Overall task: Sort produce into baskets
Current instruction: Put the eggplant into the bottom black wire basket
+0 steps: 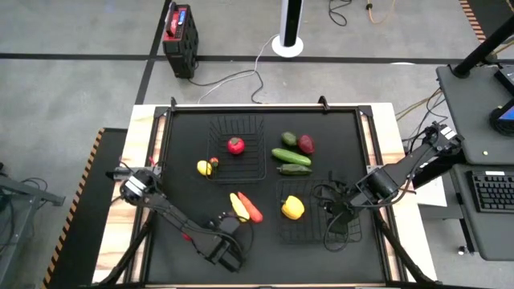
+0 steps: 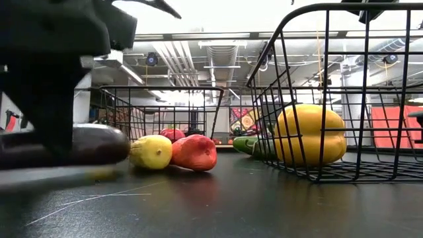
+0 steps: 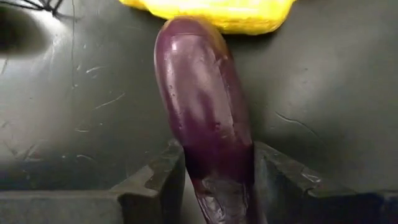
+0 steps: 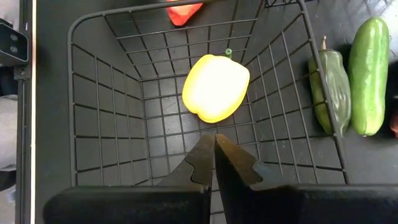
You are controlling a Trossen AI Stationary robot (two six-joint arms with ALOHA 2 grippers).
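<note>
Eggplant [image 3: 202, 118] is held just above the tabletop [image 1: 185, 160] between your left end effector [image 3: 214, 177] fingers, half-closed around its stem end, long axis pointing away toward 12 o'clock at the yellow piece [image 3: 211, 14], while your right end effector [image 4: 214, 162] hovers closed over the near basket [image 4: 112, 93].

Two black wire baskets on the mat [image 1: 177, 160]: far basket [image 1: 238, 138] w/ a red tomato [image 1: 235, 145] inside; near-right basket [image 1: 321, 229] w/ a yellow pepper [image 1: 292, 208]. Dark purple eggplant [image 3: 202, 106] is held off the mat in the left gripper near the front edge, beside a long yellow pepper [image 1: 238, 206] & a long red pepper. A cucumber & a dark green pepper, [image 1: 294, 169] lie mid-mat.
</note>
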